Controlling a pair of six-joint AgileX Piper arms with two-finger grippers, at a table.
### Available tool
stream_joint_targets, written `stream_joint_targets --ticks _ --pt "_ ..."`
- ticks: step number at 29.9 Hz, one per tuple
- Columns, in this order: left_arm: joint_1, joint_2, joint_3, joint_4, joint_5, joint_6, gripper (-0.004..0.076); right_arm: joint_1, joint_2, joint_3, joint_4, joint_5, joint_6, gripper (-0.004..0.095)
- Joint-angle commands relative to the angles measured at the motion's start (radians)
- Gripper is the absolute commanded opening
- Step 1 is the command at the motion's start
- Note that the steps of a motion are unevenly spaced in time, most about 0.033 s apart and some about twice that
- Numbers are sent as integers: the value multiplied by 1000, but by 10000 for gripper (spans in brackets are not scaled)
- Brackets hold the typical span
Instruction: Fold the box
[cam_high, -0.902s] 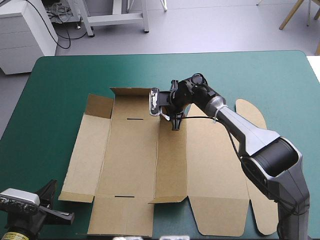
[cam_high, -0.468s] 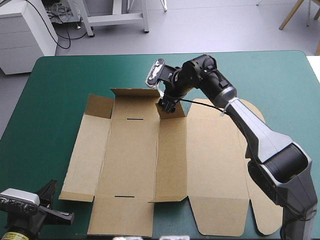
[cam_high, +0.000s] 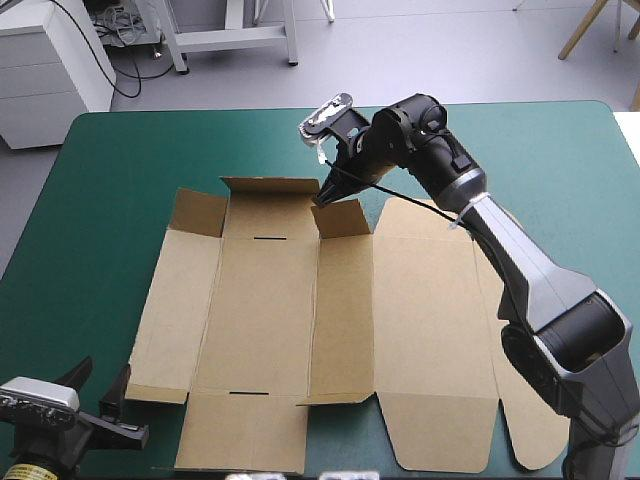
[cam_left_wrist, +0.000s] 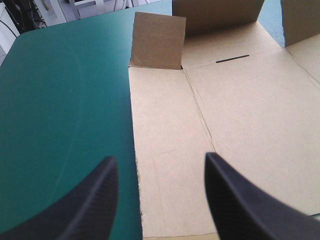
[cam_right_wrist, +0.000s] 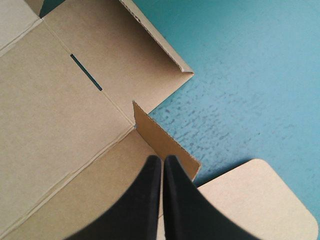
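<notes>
Starting at the near left corner of the teal-green table (cam_high: 110, 170), the left gripper (cam_left_wrist: 159, 160) hovers low with its fingers wide apart and nothing between them. It's aimed down the box's left side strip, and my guess is it's parked there, ready to take that wall.

Moving across, the box (cam_high: 270, 300) lies opened out in the middle of the table, mostly flat. At its far left a corner flap (cam_left_wrist: 157, 40) stands up. Beside that the back flap (cam_high: 268, 187) is raised too, with a slot (cam_left_wrist: 232, 58) cut in the floor panel just in front of it, presumably for a tab to tuck into.

A bit further right, a small flap (cam_right_wrist: 167, 142) is up on its crease, and here's the action. The right gripper (cam_right_wrist: 162, 161) sits right at it, reaching over from the far side with its fingers pressed together into one point. That looks like a nudging tool, not a grab. No board shows between the tips, and I can't tell if they're touching the flap.

Far right, the lid panel (cam_high: 430, 330) lies flat, with nothing raised there yet. I'd call this early going.
</notes>
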Motion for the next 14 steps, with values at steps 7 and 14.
stream_joint_targets --ticks 7,14 --pt "0 16 -25 8 -71 -21 521 -7 -63 -33 -123 5 141 -19" --pt "0 16 -25 7 -71 -24 507 -43 -130 55 -131 18 227 -19"
